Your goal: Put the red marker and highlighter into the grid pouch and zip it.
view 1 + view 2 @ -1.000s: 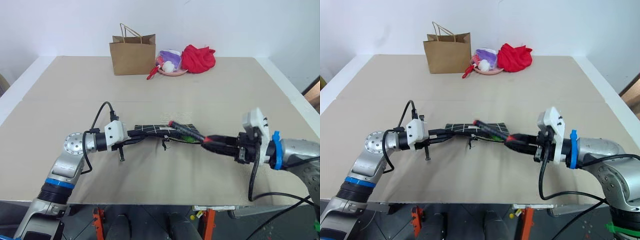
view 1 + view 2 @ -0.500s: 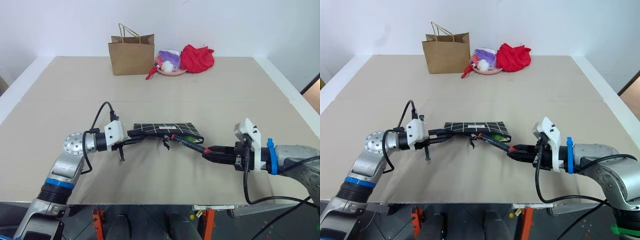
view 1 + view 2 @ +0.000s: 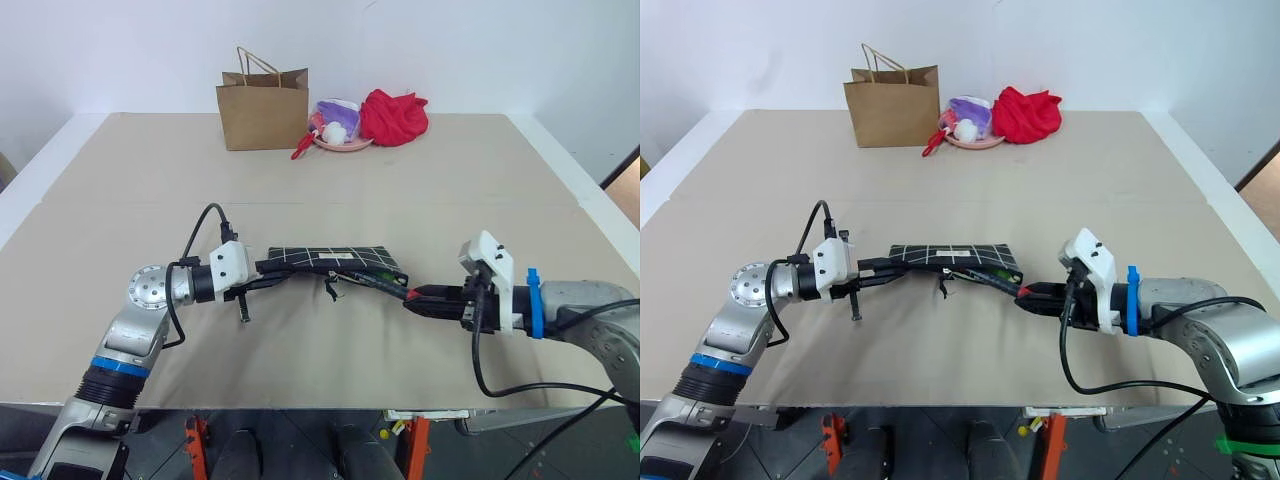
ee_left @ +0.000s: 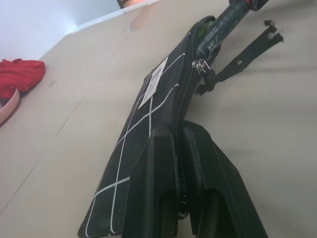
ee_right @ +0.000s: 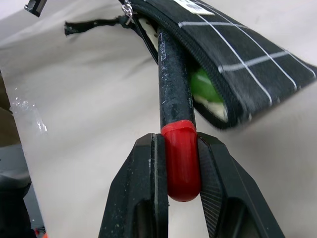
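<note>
The grid pouch lies near the table's front middle, its zipper side raised off the table and open toward me. My left gripper is shut on the pouch's left end, the fingers pinching the zipper edge. My right gripper is shut on the red end of the red marker. The marker's black length slants into the pouch's open right mouth. The lime-green highlighter lies inside that mouth beside the marker. The zipper's pull strap hangs loose over the table.
A brown paper bag, a pink bowl of small items and a red cloth stand along the far edge of the beige table. Bare tabletop lies around the pouch; the front edge is close below both arms.
My right gripper has sunk and tilted down with the red marker, whose far end dropped from above the pouch into its open mouth. The left gripper has kept still on the pouch.
</note>
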Motion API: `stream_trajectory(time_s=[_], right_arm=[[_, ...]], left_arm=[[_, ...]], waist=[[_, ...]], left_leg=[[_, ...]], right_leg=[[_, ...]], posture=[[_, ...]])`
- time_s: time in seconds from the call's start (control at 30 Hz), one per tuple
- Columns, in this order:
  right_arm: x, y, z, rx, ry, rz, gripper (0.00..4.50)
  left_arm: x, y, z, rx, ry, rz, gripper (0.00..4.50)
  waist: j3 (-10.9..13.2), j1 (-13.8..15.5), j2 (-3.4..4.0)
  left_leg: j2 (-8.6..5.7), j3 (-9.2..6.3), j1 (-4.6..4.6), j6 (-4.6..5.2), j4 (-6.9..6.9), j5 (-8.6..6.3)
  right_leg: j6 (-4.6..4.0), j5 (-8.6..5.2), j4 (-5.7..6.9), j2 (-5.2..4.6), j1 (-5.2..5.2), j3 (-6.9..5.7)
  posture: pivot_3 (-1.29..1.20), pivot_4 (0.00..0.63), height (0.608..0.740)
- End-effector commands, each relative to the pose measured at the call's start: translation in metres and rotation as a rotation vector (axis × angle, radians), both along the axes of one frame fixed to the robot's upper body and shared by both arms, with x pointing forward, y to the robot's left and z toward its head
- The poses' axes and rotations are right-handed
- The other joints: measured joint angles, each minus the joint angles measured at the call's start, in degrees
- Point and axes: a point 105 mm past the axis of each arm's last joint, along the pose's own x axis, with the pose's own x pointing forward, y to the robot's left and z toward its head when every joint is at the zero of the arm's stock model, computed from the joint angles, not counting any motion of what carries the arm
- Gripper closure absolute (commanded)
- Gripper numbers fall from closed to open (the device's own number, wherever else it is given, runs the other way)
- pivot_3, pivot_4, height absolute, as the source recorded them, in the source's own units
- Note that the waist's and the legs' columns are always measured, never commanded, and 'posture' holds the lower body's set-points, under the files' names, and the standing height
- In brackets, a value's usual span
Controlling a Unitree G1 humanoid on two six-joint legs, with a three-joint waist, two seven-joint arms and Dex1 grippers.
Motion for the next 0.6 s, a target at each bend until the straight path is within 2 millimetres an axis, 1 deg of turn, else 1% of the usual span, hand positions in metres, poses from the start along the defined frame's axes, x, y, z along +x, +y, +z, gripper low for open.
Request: stream_trajectory(time_s=[0.03,0.23,0.3,0.33,0.4,0.43,0.5,0.53,0.6], right_arm=[[0.008,0.007,0.005,0.004,-0.031,0.021,3.95],[0.024,0.022,0.009,0.037,-0.037,0.026,3.95],[0.028,0.025,0.012,0.05,-0.04,0.025,2.93],[0.027,0.027,0.013,0.056,-0.031,0.034,2.62],[0.024,0.028,0.014,0.048,-0.035,0.062,1.8],[0.022,0.026,0.014,0.033,-0.047,0.077,1.33],[0.018,0.023,0.014,0.028,-0.061,0.095,0.55],[0.016,0.021,0.015,0.036,-0.064,0.1,0.03],[0.004,0.013,0.015,0.031,-0.051,0.141,0.03]], left_arm=[[-0.003,-0.005,0.011,-0.019,-0.049,-0.015,4.5],[-0.004,-0.005,0.01,-0.023,-0.048,-0.012,4.5],[-0.005,-0.005,0.01,-0.023,-0.048,-0.01,4.5],[-0.005,-0.005,0.01,-0.023,-0.049,-0.009,4.5],[-0.005,-0.004,0.01,-0.021,-0.049,-0.007,4.5],[-0.005,-0.003,0.01,-0.02,-0.05,-0.005,4.5],[-0.006,-0.002,0.011,-0.018,-0.051,-0.002,4.5],[-0.006,-0.001,0.011,-0.018,-0.051,-0.001,4.5],[-0.006,0.0,0.011,-0.015,-0.051,0.003,4.5]], waist=[[0.0,0.02,0.0],[0.0,-0.03,0.0],[0.0,0.0,0.0],[0.0,0.01,0.0],[0.0,0.03,0.0],[0.0,0.07,0.0],[0.0,0.2,0.01],[0.0,0.18,0.0],[0.0,0.27,0.01]], left_leg=[[0.0,0.0,0.0,0.0,0.0,0.0],[0.0,0.0,0.0,0.0,0.0,0.0],[0.01,0.0,0.0,0.0,-0.01,0.0],[0.0,0.0,0.0,0.0,-0.01,0.0],[0.0,0.0,-0.02,0.0,-0.01,0.0],[0.0,0.0,-0.02,0.0,-0.01,0.0],[0.0,0.0,-0.03,0.01,-0.02,0.0],[0.0,0.0,-0.03,0.01,-0.02,-0.01],[0.0,0.0,-0.03,0.01,-0.02,-0.02]], right_leg=[[0.0,0.0,0.0,0.0,-0.01,0.0],[0.0,0.0,0.01,0.01,-0.02,0.0],[-0.01,0.0,0.02,0.02,-0.02,0.0],[0.0,0.0,0.02,0.01,-0.02,0.0],[0.0,0.0,0.01,0.01,-0.02,0.0],[0.0,-0.01,0.01,0.01,-0.02,0.0],[0.01,-0.03,0.01,0.01,-0.02,-0.01],[0.01,-0.04,0.01,0.0,-0.02,-0.01],[0.01,-0.04,0.01,0.01,-0.02,-0.01]], posture=[[0.0,0.15,0.74],[0.0,0.15,0.74],[0.0,0.15,0.74],[0.0,0.15,0.74],[0.0,0.15,0.74],[0.0,0.15,0.74],[0.0,0.15,0.74],[0.0,0.15,0.74],[0.0,0.15,0.74]])
